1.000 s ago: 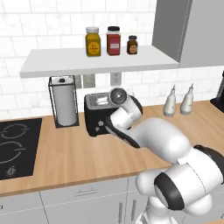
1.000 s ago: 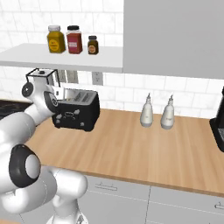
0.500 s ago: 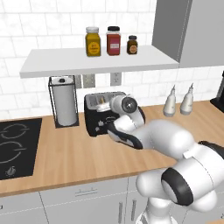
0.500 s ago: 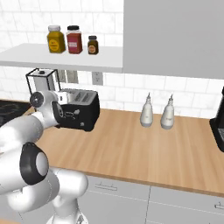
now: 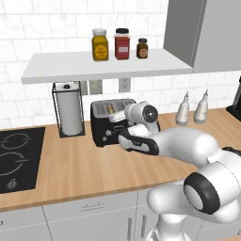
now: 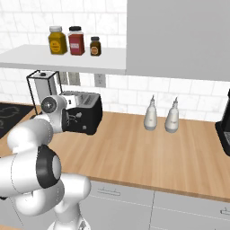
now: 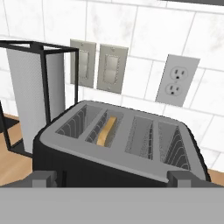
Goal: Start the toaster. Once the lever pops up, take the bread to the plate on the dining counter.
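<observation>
The black toaster [image 5: 109, 121] stands on the wood worktop against the tiled wall, also seen from the right [image 6: 84, 117]. In the hand view its grey top [image 7: 127, 142] has four slots. The bread [image 7: 107, 130], a pale tan slice, sits down in the second slot from the left. My gripper [image 7: 113, 179] is open and hangs close in front of the toaster's upper front edge, one fingertip [image 7: 43, 178] at each side, nothing between them. From the base it shows at the toaster's front [image 5: 118, 133]. The plate and dining counter are out of view.
A paper towel holder [image 5: 68, 110] stands just left of the toaster, and a black hob [image 5: 19, 155] lies further left. Two white bottles [image 5: 183, 110] stand to the right, and a black coffee machine [image 6: 224, 130] beyond them. A shelf with jars [image 5: 122, 44] hangs overhead.
The arm has swung its elbow right and forward, and the hand has settled lower in front of the toaster. The jaws stay open.
</observation>
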You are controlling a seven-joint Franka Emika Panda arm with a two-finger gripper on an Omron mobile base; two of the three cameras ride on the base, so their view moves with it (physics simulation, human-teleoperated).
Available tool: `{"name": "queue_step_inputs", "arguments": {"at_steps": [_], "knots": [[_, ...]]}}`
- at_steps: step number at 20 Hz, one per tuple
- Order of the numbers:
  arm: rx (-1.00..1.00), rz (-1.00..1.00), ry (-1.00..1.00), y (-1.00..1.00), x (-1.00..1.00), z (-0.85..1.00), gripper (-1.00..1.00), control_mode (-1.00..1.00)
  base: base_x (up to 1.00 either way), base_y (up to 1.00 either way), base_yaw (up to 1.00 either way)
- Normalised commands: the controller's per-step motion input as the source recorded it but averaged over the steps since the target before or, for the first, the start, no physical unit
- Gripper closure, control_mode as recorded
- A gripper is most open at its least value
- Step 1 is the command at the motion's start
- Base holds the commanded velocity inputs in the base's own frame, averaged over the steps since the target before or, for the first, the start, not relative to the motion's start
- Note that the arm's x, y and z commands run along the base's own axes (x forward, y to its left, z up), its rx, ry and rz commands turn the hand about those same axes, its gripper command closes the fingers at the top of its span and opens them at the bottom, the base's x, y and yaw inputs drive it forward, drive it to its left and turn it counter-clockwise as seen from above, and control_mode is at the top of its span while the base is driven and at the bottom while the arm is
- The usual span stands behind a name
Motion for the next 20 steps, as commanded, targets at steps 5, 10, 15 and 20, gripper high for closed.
{"name": "queue_step_inputs", "arguments": {"at_steps": [5, 10, 15, 20], "knots": [[0.0, 0.0, 0.0, 0.0, 0.0, 0.03, -1.0, -1.0, 0.0, 0.0, 0.0], [0.0, 0.0, -0.01, 0.0, 0.0, 0.0, -1.0, -1.0, 0.0, 0.0, 0.0], [0.0, 0.0, 0.0, 0.0, 0.0, 0.0, -1.0, -1.0, 0.0, 0.0, 0.0], [0.0, 0.0, 0.0, 0.0, 0.0, 0.0, -1.0, -1.0, 0.0, 0.0, 0.0]]}}
